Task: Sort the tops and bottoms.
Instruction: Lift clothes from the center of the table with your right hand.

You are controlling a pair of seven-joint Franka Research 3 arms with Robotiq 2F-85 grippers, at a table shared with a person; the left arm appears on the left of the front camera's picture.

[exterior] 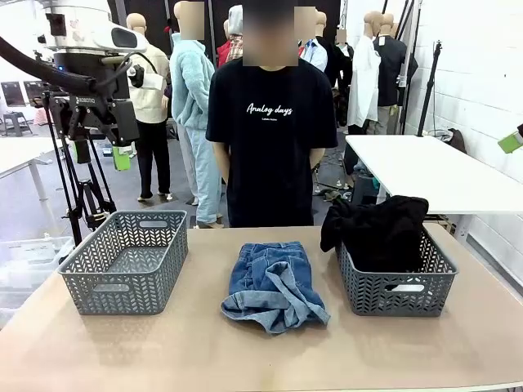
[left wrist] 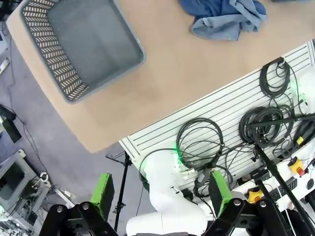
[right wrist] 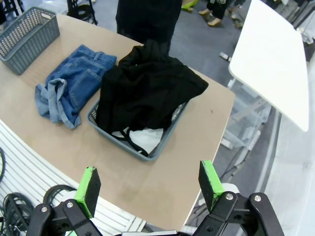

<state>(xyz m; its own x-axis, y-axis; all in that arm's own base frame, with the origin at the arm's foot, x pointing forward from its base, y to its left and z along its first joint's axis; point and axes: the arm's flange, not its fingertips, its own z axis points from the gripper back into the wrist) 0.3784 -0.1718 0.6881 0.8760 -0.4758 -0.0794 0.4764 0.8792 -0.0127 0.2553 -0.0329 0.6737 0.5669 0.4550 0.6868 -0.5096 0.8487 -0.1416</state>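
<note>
A faded blue denim garment (exterior: pixel 272 286) lies crumpled at the table's middle, also in the left wrist view (left wrist: pixel 226 17) and the right wrist view (right wrist: pixel 71 88). Black garments (exterior: pixel 380 231) fill the right grey basket (exterior: pixel 396 287) and hang over its rim; in the right wrist view the black pile (right wrist: pixel 145 91) covers a white garment with black piping (right wrist: pixel 143 139). The left grey basket (exterior: pixel 127 261) holds nothing. My left gripper (left wrist: pixel 160 196) is open, high over the table's near left edge. High above the table's right end, my right gripper (right wrist: pixel 150 184) is open too.
A person in a black printed T-shirt (exterior: pixel 270 139) stands at the far side behind the denim. A white table (exterior: pixel 433 167) stands off to the right. A cable panel (left wrist: pixel 236 123) runs under the near edge. Bare tabletop (exterior: pixel 188 343) lies in front of the baskets.
</note>
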